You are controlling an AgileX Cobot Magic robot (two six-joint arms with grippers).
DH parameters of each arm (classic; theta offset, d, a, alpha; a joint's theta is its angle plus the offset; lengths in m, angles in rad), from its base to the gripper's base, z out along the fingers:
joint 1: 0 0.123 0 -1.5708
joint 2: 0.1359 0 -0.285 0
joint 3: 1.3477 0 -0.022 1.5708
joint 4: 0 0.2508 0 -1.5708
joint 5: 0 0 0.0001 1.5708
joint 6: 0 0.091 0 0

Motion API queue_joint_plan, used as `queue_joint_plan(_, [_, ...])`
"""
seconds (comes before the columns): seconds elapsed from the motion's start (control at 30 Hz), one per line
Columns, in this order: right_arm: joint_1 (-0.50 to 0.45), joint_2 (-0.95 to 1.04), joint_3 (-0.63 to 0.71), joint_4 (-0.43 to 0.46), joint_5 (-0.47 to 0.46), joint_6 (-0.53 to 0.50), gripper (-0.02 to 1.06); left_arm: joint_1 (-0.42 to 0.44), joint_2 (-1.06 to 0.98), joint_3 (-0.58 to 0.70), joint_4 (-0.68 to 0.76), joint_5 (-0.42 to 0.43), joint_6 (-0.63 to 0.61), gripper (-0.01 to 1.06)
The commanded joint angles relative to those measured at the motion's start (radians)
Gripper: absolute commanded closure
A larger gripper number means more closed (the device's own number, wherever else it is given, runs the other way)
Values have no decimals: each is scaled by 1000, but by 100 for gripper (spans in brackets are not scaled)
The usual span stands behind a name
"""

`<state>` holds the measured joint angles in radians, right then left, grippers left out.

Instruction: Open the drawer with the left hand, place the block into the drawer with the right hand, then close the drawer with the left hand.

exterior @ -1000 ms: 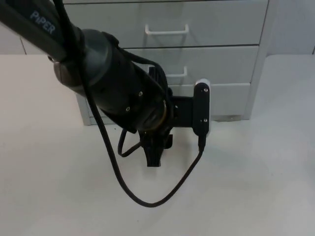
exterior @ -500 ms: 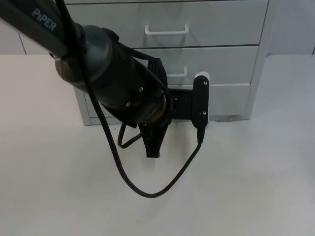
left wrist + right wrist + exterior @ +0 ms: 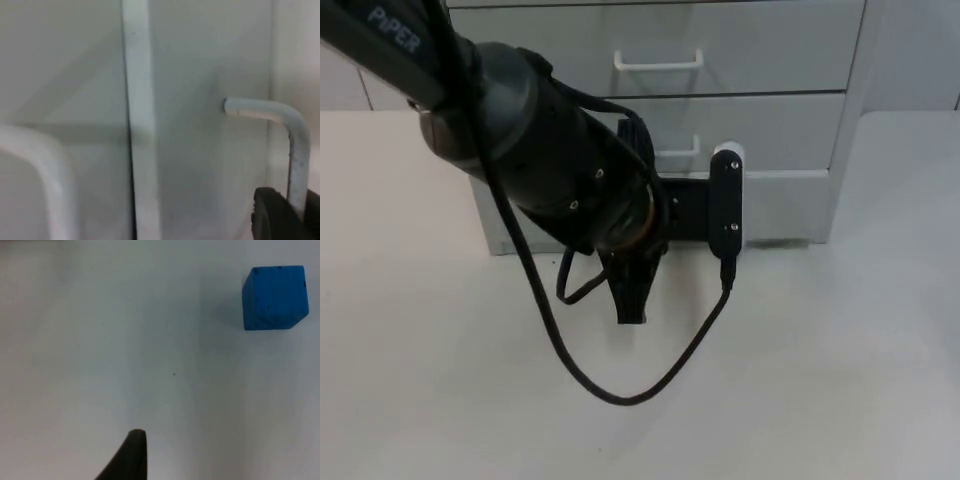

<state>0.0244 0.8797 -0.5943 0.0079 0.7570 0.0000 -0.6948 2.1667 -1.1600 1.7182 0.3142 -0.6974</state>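
Observation:
A pale grey drawer cabinet [image 3: 770, 60] stands at the back of the white table, with white bar handles [image 3: 658, 62] on its fronts. My left arm [image 3: 570, 170] reaches in front of its lower drawers and hides the gripper there. In the left wrist view, my left gripper [image 3: 287, 215] is shut on a white drawer handle [image 3: 292, 145], its black fingertip [image 3: 272, 217] against the bar. The blue block [image 3: 275, 297] lies on the table in the right wrist view. One fingertip [image 3: 129, 457] of my open right gripper hangs well clear of the block.
A seam between two drawer fronts [image 3: 137, 125] runs beside the held handle, and a neighbouring drawer's handle [image 3: 35, 165] is close by. White table top [image 3: 820, 380] spreads in front of the cabinet.
My left gripper has shut, and the left arm has shifted slightly back toward the cabinet. The right arm waits unmoved.

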Motion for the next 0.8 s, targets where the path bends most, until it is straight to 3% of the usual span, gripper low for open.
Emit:
queue_joint_plan(0.0, [-1, 0, -4, -8, -14, 7, -1, -22, -43, 39, -73, -76, -2, 105])
queue_joint_plan(0.17, [-1, 0, -4, -8, -16, 7, -1, -50, -107, 113, -106, -99, 1, 105])
queue_joint_plan(0.3, [-1, 0, -4, -8, -16, 7, -1, -85, -142, 171, -236, -84, 75, 105])
queue_joint_plan(0.4, [-1, 0, -4, -8, -19, 7, -1, -118, -175, 238, -437, -72, 213, 105])
queue_joint_plan(0.43, [-1, 0, -4, -8, -19, 7, -1, -133, -189, 268, -562, -53, 302, 105])
queue_joint_plan(0.47, [-1, 0, -4, -8, -19, 7, -1, -133, -189, 268, -562, -53, 302, 105])
queue_joint_plan(0.6, [-1, 0, -4, -8, -19, 7, -1, -170, -232, 328, -886, -26, 574, 105])
queue_joint_plan(0.63, [-1, 0, -4, -8, -19, 7, -1, -170, -232, 328, -886, -26, 574, 105])
queue_joint_plan(0.77, [-1, 0, -4, -8, -19, 7, -1, -181, -256, 352, -1126, 29, 744, 105])
